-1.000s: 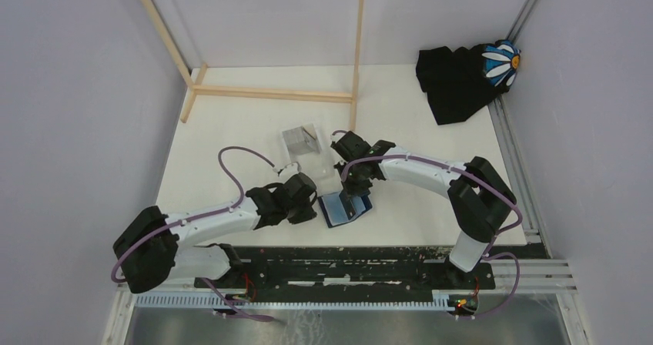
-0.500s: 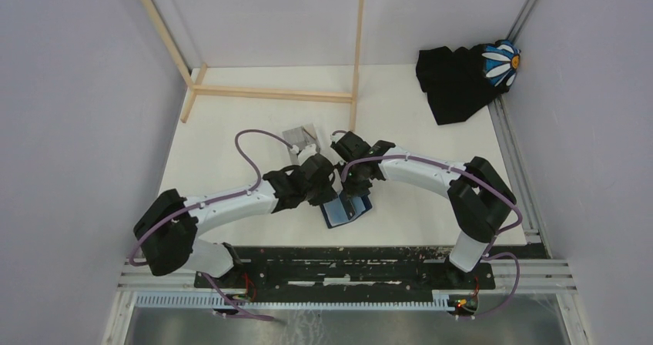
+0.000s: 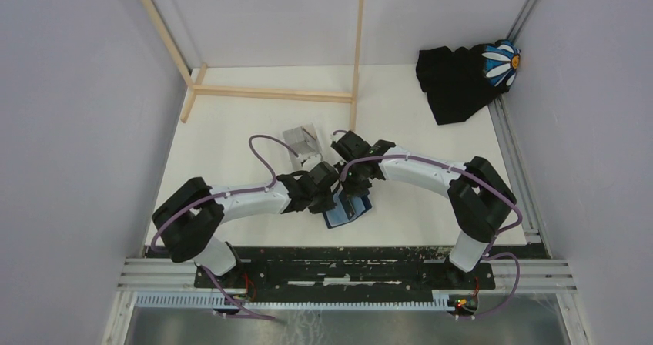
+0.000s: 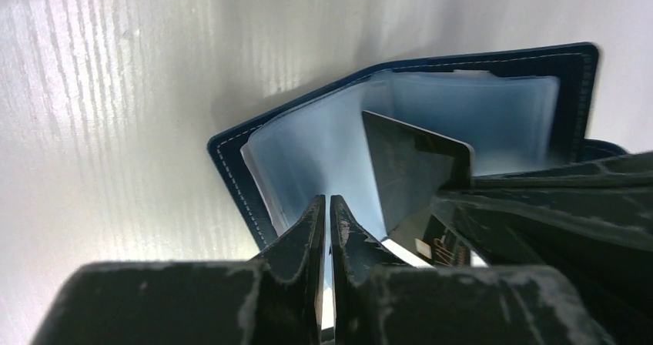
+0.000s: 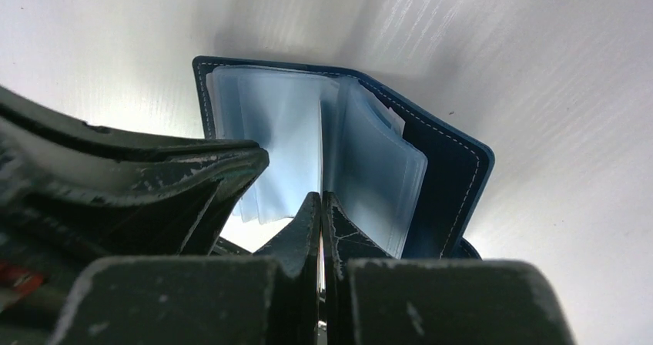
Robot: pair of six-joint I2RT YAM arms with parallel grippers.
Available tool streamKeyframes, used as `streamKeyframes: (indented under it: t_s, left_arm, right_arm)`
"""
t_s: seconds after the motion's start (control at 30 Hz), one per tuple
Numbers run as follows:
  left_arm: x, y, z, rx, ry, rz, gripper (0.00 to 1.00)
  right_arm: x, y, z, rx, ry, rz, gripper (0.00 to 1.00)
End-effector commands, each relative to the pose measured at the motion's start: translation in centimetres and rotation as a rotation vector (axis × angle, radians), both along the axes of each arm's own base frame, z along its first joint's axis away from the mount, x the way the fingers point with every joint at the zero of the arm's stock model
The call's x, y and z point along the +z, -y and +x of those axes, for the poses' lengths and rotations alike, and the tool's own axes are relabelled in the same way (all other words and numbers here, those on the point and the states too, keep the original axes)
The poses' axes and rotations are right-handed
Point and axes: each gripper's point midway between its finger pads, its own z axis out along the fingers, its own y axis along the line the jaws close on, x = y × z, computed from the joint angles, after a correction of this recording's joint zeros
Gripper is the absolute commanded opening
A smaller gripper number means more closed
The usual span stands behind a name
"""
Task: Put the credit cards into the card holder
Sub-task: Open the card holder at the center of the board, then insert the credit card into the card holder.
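Card holder [image 4: 500, 58] open, one credit card [image 4: 412, 168] among its clear sleeves [image 4: 308, 152]

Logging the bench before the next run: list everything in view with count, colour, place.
card holder: one, navy, lying open, near middle.
card: one seen, dark, standing among the holder's clear sleeves.
clear box: one, transparent, just beyond the card holder, to its left.
wooden strips: several, pale, far left.
cloth: one, black, far right corner.
daisy item: one, blue and white, at the cloth's right end.
table: one, white.
left gripper: one, black, shut, at the sleeves.
right gripper: one, black, shut, at the sleeves.
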Motion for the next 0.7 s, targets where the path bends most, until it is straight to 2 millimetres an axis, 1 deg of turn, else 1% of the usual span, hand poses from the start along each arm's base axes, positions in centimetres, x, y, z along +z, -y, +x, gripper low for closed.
streamKeyframes:
  t_s: [0.0, 0.2, 0.33, 0.47, 0.67]
  left_arm:
    - [-1.2, -0.4, -0.3, -0.035, 0.007, 0.029, 0.11]
    - [-2.2, -1.7, -1.1, -0.027, -0.01, 0.061, 0.11]
    - [-2.4, -2.0, -1.2, -0.029, -0.012, 0.077, 0.11]
    - [-2.4, -2.4, -1.2, -0.034, -0.013, 0.099, 0.11]
    - [-2.6, -3.0, -1.6, -0.028, -0.019, 0.111, 0.11]
  right_arm:
    - [2.5, -1.4, 1.1, -0.01, 0.042, 0.069, 0.01]
    - [3.4, -1.5, 2.2, -0.037, 0.037, 0.114, 0.01]
    - [3.8, -1.2, 2.9, -0.061, 0.026, 0.141, 0.01]
    - [3.6, -0.5, 3.5, -0.077, 0.02, 0.137, 0.01]
    - [2.9, 0.5, 3.8, -0.091, 0.009, 0.122, 0.01]
